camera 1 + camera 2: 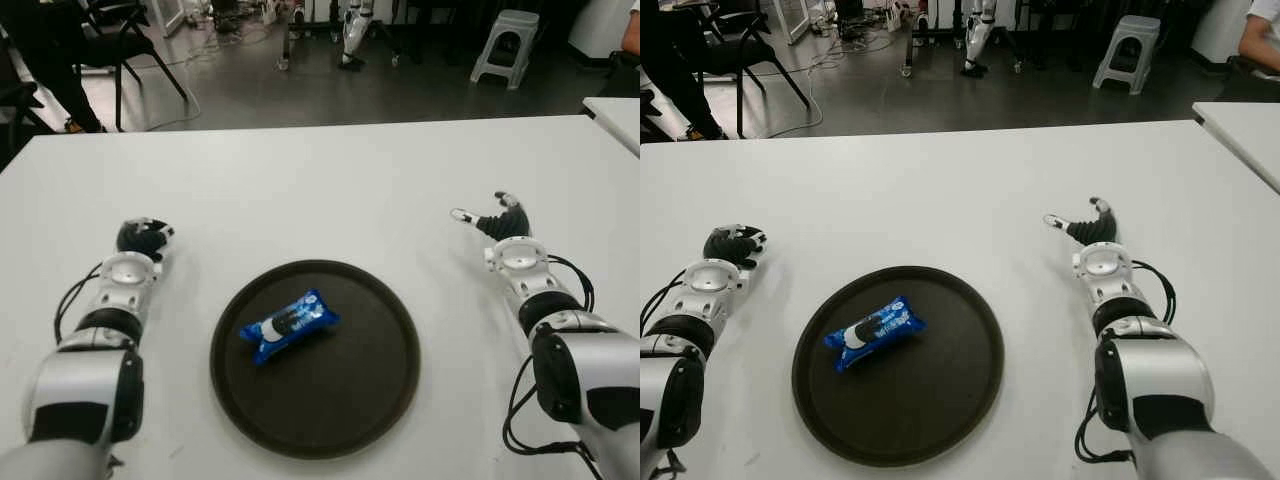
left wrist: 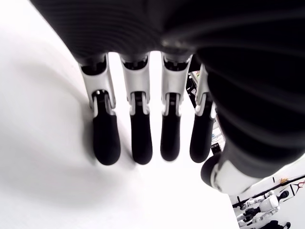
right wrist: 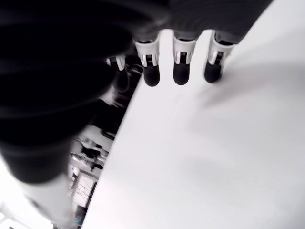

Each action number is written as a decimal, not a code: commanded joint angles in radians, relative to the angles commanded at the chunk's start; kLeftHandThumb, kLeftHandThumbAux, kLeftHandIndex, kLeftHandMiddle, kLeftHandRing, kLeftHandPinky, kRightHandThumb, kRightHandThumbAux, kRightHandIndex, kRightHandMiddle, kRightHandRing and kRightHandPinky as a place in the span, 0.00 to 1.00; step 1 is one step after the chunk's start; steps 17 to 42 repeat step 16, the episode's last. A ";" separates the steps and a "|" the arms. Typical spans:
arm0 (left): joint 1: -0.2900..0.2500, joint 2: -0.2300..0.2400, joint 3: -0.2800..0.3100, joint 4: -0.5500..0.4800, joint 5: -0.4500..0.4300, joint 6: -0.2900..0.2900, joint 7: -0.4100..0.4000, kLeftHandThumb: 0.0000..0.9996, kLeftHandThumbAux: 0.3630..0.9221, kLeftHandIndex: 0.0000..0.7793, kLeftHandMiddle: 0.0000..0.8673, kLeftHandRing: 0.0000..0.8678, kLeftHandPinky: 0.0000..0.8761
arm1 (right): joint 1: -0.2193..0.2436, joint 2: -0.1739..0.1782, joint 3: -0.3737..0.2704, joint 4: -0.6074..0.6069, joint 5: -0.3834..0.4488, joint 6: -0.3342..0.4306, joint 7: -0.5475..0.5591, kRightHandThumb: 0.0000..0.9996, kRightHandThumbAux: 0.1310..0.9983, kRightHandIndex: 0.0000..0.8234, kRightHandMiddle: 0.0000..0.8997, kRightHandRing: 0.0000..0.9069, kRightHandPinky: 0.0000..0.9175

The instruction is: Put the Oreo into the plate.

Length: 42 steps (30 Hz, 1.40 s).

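A blue Oreo packet [image 1: 289, 325] lies on its side inside the dark round plate [image 1: 370, 385], a little left of the plate's middle. Neither hand touches it. My left hand [image 1: 142, 238] shows on the white table [image 1: 320, 190] to the left of the plate, its fingers [image 2: 138, 138] curled in and holding nothing. My right hand [image 1: 497, 222] shows to the right of the plate, thumb spread to the side, fingers [image 3: 181, 71] relaxed and empty.
The table's far edge [image 1: 320, 128] runs across the view, with a dark floor, chairs [image 1: 120, 40] and a grey stool [image 1: 505, 45] beyond. A second white table's corner [image 1: 615, 110] stands at the far right.
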 joint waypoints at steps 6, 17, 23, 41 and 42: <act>-0.003 0.000 0.000 0.000 0.004 0.005 0.005 0.69 0.63 0.53 0.31 0.28 0.14 | 0.000 0.000 0.011 -0.002 -0.012 0.007 0.012 0.67 0.69 0.50 0.26 0.25 0.35; -0.004 -0.002 0.012 0.000 0.001 0.008 0.006 0.69 0.63 0.53 0.30 0.27 0.12 | -0.002 0.001 0.025 -0.003 -0.025 0.012 0.015 0.69 0.69 0.51 0.44 0.46 0.50; -0.004 -0.002 0.012 0.000 0.001 0.008 0.006 0.69 0.63 0.53 0.30 0.27 0.12 | -0.002 0.001 0.025 -0.003 -0.025 0.012 0.015 0.69 0.69 0.51 0.44 0.46 0.50; -0.004 -0.002 0.012 0.000 0.001 0.008 0.006 0.69 0.63 0.53 0.30 0.27 0.12 | -0.002 0.001 0.025 -0.003 -0.025 0.012 0.015 0.69 0.69 0.51 0.44 0.46 0.50; -0.004 -0.002 0.012 0.000 0.001 0.008 0.006 0.69 0.63 0.53 0.30 0.27 0.12 | -0.002 0.001 0.025 -0.003 -0.025 0.012 0.015 0.69 0.69 0.51 0.44 0.46 0.50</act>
